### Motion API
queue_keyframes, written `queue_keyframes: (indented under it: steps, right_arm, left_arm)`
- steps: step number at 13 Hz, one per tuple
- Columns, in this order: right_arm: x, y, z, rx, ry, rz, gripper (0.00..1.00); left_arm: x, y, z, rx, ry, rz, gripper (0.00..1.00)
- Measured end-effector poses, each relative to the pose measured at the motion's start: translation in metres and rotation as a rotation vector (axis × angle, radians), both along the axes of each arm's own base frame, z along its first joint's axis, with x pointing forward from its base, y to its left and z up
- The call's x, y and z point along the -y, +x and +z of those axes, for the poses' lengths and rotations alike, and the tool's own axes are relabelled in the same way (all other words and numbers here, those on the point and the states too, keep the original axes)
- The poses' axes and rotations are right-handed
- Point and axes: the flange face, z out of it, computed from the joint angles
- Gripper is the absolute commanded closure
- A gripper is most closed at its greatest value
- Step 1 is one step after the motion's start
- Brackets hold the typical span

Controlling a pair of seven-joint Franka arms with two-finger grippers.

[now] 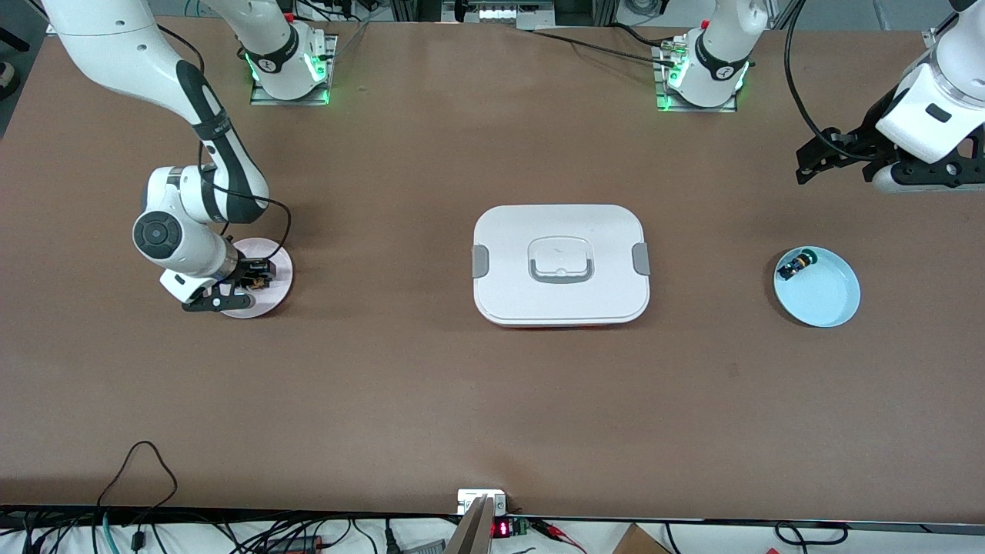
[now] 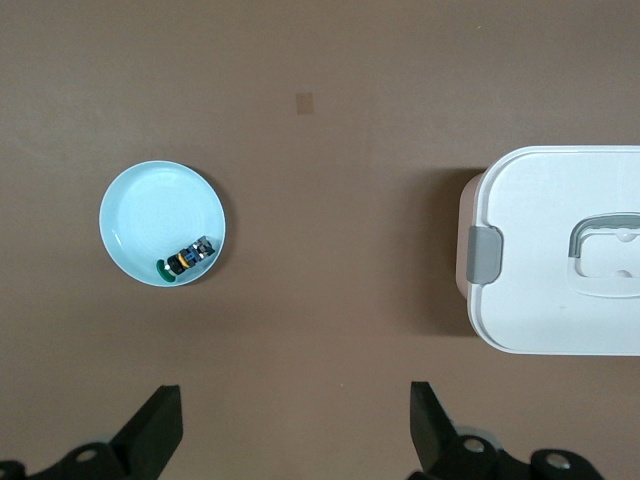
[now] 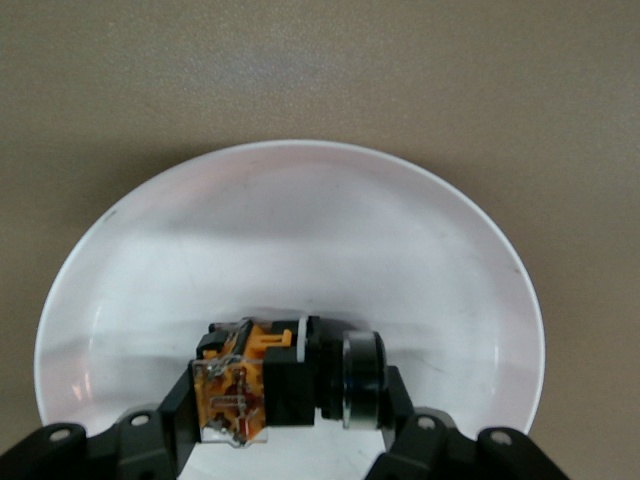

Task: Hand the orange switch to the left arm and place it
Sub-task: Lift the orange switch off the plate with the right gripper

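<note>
The orange switch (image 1: 258, 278) lies on a pale pink plate (image 1: 275, 251) toward the right arm's end of the table. My right gripper (image 1: 252, 283) is down on the plate and shut on the switch. In the right wrist view the switch (image 3: 280, 380) shows a black body with an orange and tan end, held end to end in the gripper (image 3: 292, 400) just over the plate (image 3: 300, 230). The white box (image 1: 560, 231) sits mid-table. My left gripper (image 1: 809, 160) is open and empty, up over the left arm's end of the table, and waits; its wrist view (image 2: 295, 420) shows bare table between the fingers.
A light blue plate (image 1: 835, 296) with a green-capped switch (image 1: 793, 267) lies toward the left arm's end, also in the left wrist view (image 2: 150, 215). The box (image 2: 560, 230) lies between the two plates. Cables and a small device run along the table's near edge.
</note>
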Motion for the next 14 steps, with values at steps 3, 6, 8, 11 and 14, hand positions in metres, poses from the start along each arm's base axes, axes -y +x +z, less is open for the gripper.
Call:
queue_keyframes:
  steps: [3,6,8,11,14]
  right_arm:
    - [-0.001,-0.001,0.004,-0.046,0.031,-0.051,0.79]
    - [-0.012,0.019,0.043,-0.153,0.067,-0.061,0.81]
    - [-0.017,0.039,0.084,-0.185,0.079,-0.055,0.84]
    - [-0.02,0.054,0.123,-0.207,0.085,-0.038,0.86]
    - [-0.038,0.064,0.167,-0.24,0.128,-0.024,0.86]
  left_arm:
    - [0.0,0.0,0.0,0.0,0.0,0.0,0.0]
    - [0.0,0.0,0.0,0.0,0.0,0.0,0.0]
    - [0.0,0.0,0.0,0.0,0.0,0.0,0.0]
    - [0.0,0.0,0.0,0.0,0.0,0.0,0.0]
    - [0.0,0.0,0.0,0.0,0.0,0.0,0.0]
